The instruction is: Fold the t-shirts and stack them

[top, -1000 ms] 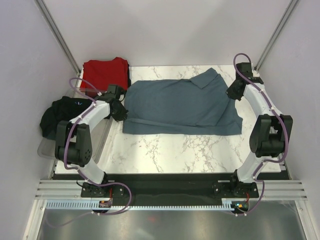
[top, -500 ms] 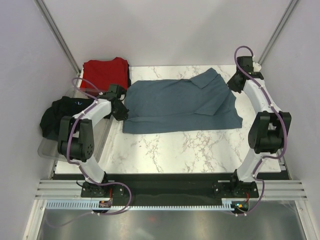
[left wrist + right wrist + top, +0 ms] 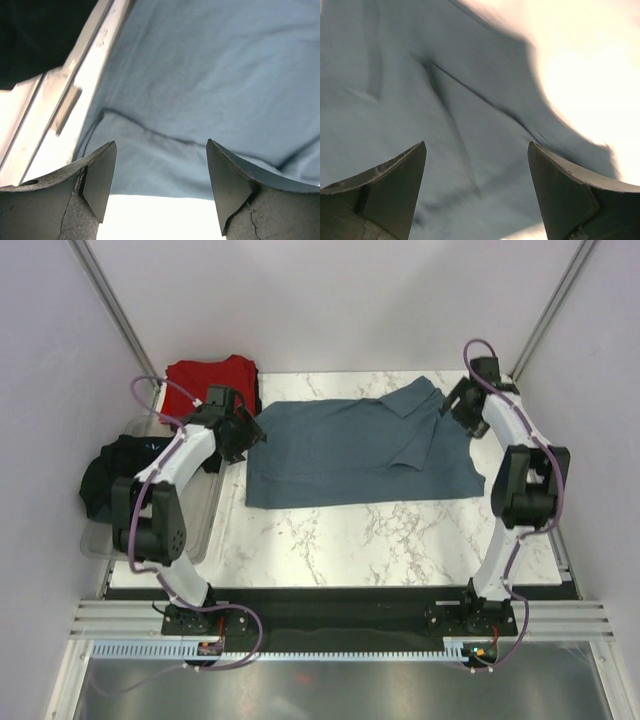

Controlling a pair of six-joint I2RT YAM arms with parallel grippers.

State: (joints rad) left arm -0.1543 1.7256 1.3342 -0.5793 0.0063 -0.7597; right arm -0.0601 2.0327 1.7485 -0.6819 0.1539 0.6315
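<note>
A white marble-patterned tabletop with grey veins (image 3: 400,535) fills the centre of the top view. Plain pale lilac-grey wall panels (image 3: 330,300) enclose it at the rear, left and right. A slanted aluminium post (image 3: 115,305) runs through the upper left and a second aluminium post (image 3: 555,305) through the upper right. A black mounting strip (image 3: 340,606) borders the lower table edge. Below it lie aluminium rails (image 3: 110,620), a white slotted cable duct (image 3: 340,648) and a grey metal sheet (image 3: 350,690). Lighting is even and diffuse.
</note>
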